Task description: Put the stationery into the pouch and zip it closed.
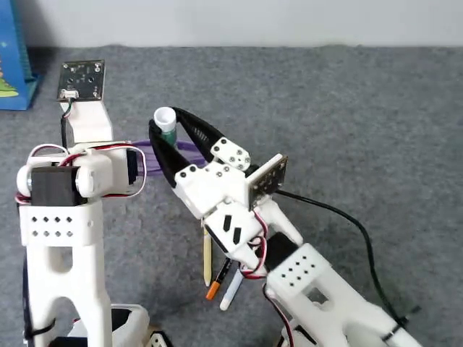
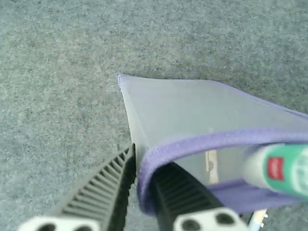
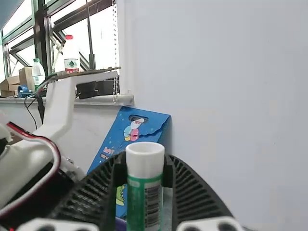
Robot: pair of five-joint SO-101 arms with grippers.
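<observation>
The right gripper [image 3: 142, 168] clamps the glue stick [image 3: 144, 192] upright, apparently just over the pouch [image 2: 192, 110] (rim pinched by the left gripper [image 2: 143, 163]); pens [image 1: 217, 282] lie near the pouch.

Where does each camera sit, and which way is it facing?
High view: fixed above, looking down at the table, left arm and right arm.
Left wrist view: wrist-mounted, faces down at the pouch; left gripper pinches its purple edge.
Right wrist view: wrist-mounted, faces sideways toward wall and window; right gripper holds the glue stick.
Shared: both wrist views show the glue stick.
</observation>
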